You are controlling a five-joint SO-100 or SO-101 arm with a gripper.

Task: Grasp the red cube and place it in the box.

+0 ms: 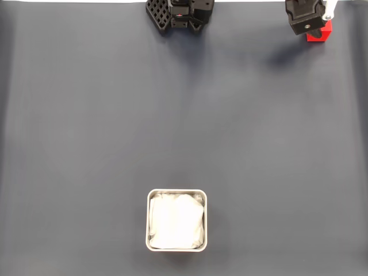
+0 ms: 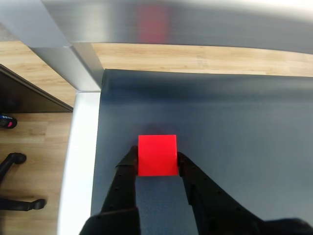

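Start with the dark surface point(image 1: 184, 126) that carries everything: in the fixed view it spreads well below your pincer point(image 1: 317, 26), which sits at the top right, close to the surface's far edge. The arm's base point(image 1: 181, 12) stands off to the pincer's left along that same edge, so the arm is reaching sideways and low, with the wrist tipped down towards the mat.

The relation your coming move turns on is the box point(image 1: 176, 221): in the fixed view it lies well apart from the pincer, down and to its left, near the bottom middle of the frame. It sits square to the picture, its silvery rim open upward and the white lining showing inside, with bare mat between it and you.

Now the small thing. In the wrist view the red cube point(image 2: 157, 154) sits right at the tips of the pincer point(image 2: 156, 161), between the two fingers point(image 2: 128, 164), one face turned squarely to the camera. Each finger meets a side face, with no gap visible, so I judge the pincer clamped on the cube, though how firmly cannot be told. The cube appears to rest on the mat, not yet lifted.

Judging from this, you need to raise it, then carry it across to the box.
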